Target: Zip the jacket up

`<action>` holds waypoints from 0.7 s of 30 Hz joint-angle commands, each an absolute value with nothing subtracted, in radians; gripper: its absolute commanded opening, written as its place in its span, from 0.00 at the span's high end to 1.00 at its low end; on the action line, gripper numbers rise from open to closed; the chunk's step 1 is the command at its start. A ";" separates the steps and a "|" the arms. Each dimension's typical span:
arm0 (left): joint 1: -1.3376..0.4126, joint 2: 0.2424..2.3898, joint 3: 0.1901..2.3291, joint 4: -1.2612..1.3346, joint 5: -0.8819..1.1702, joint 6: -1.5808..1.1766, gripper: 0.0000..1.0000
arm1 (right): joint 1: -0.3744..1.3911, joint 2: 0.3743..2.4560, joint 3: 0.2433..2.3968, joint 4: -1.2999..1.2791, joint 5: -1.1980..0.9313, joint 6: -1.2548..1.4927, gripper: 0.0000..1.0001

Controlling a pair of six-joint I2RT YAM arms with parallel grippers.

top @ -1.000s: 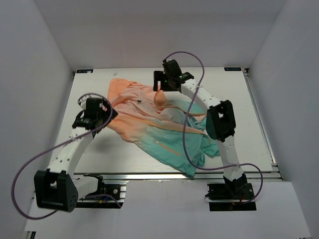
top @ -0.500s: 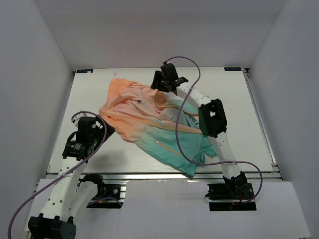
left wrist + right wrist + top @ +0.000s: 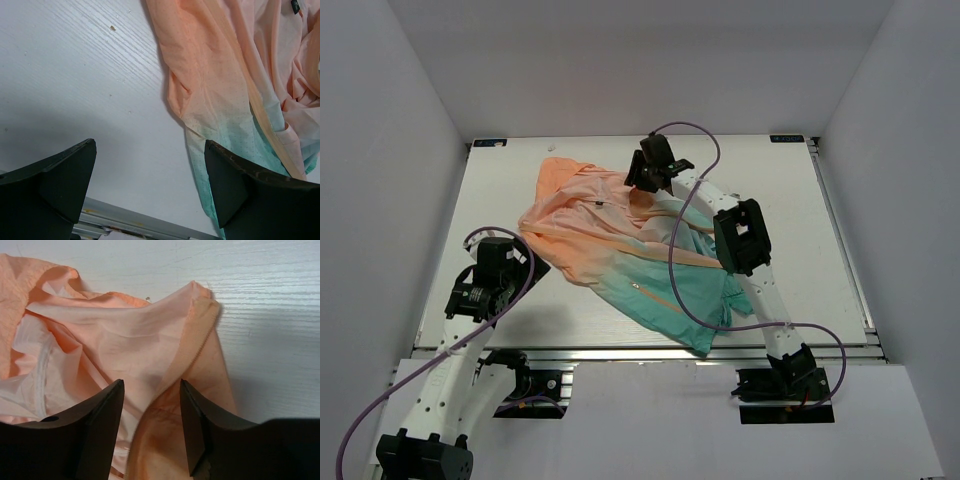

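The jacket (image 3: 620, 245) lies crumpled on the white table, with orange-peach hood and shoulders at the far left and a teal hem at the near right. My right gripper (image 3: 643, 182) hovers over the peach collar area, open. In the right wrist view (image 3: 152, 390) its jaws straddle a raised peach fold (image 3: 165, 335) with a zipper-tape edge (image 3: 200, 330), and do not clamp it. My left gripper (image 3: 523, 262) is open and empty over bare table, just left of the jacket's sleeve edge (image 3: 210, 100).
The table's near metal rail (image 3: 125, 220) lies just below my left gripper. White walls enclose the table (image 3: 820, 230) on three sides. My right arm and its purple cable (image 3: 685, 260) cross above the jacket's teal part.
My left arm pulled back from the jacket's left side toward the near-left table edge, then held still. My right gripper shifted slightly down and left over the peach collar fold.
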State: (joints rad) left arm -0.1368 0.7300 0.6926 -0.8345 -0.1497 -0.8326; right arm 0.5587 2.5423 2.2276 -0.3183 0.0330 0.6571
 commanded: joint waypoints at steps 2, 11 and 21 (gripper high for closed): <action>-0.135 0.721 0.689 -0.835 -0.160 -0.830 0.02 | 0.565 2.488 2.188 -0.342 0.103 0.654 0.41; -0.135 0.770 0.680 -0.792 -0.130 -0.818 0.02 | 0.575 2.465 2.129 -0.305 0.071 0.658 0.38; -0.135 0.772 0.669 -0.785 -0.124 -0.808 0.02 | 0.598 2.482 2.243 -0.212 0.120 0.543 1.00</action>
